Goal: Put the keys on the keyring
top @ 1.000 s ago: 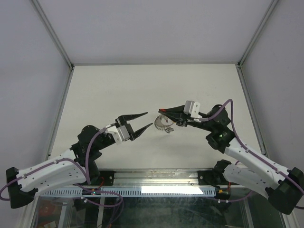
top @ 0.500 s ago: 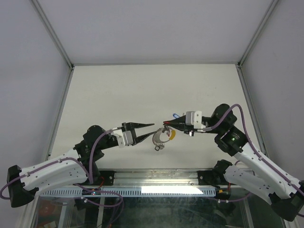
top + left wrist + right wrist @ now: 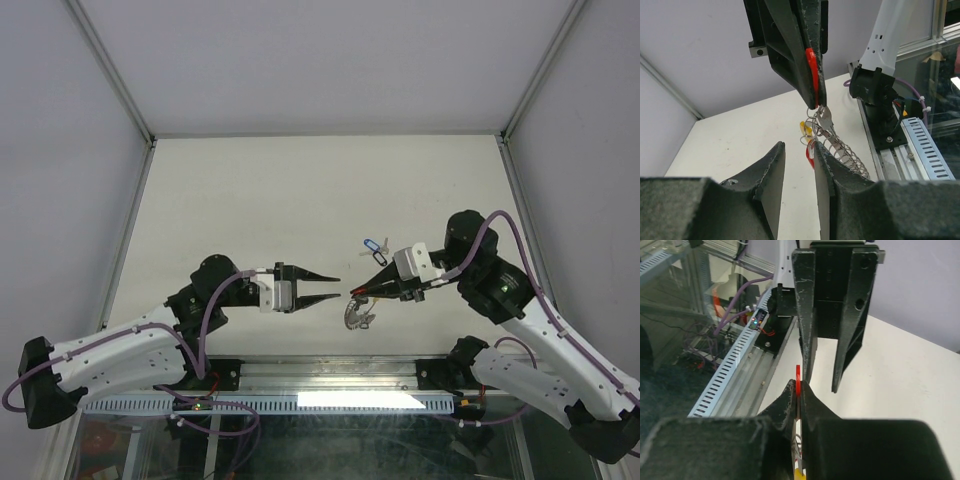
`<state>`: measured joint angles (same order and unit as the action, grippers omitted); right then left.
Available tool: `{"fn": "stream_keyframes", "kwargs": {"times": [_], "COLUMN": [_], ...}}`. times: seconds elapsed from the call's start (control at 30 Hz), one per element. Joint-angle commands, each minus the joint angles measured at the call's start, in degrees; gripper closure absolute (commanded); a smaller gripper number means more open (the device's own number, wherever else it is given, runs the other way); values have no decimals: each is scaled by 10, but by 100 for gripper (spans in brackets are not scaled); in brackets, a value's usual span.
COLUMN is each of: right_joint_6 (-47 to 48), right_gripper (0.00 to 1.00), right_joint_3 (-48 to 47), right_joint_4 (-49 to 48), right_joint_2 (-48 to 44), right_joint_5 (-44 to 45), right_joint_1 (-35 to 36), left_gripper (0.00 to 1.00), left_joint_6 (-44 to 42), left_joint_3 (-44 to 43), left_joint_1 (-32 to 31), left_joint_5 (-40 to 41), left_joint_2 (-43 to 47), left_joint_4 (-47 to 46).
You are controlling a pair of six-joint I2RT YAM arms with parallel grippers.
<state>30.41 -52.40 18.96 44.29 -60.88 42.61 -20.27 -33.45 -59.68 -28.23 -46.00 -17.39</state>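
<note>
Matte white table (image 3: 250, 200), right pincer (image 3: 353, 293) pinching red tag (image 3: 798, 379), wiry keyring (image 3: 355, 316) dangling, left pincer (image 3: 337, 287) spread.

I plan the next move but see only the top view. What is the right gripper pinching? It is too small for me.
Observer: The right wrist view shows the right gripper shut on a thin red tag.
Operator: Do the left jaws hold something?
Observer: No. In that same view the left gripper has a gap between its fingers, with only table seen through it.
Operator: Where is the ring in height?
Observer: The left wrist view shows the ring hanging under the right gripper's tips, its yellow part just beyond the left fingertips.
</note>
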Motion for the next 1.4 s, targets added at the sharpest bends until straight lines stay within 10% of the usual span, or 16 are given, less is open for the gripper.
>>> {"fn": "stream_keyframes", "kwargs": {"times": [0.0,1.0,1.37], "right_joint_6": [10,-2,-4], "right_gripper": [100,100,100], "right_joint_3": [-35,-19,-17], "right_joint_4": [11,-38,-39], "right_joint_2": [4,10,4], "right_joint_5": [-56,-51,-47], "right_joint_1": [-1,1,1], "left_gripper": [71,68,90], "left_joint_6": [1,66,56], "left_joint_3": [-33,-61,-67], "left_joint_1": [-4,-4,-4], "left_joint_5": [-33,-97,-98], "left_joint_2": [-13,-95,-103], "left_joint_4": [0,-53,-31]}}
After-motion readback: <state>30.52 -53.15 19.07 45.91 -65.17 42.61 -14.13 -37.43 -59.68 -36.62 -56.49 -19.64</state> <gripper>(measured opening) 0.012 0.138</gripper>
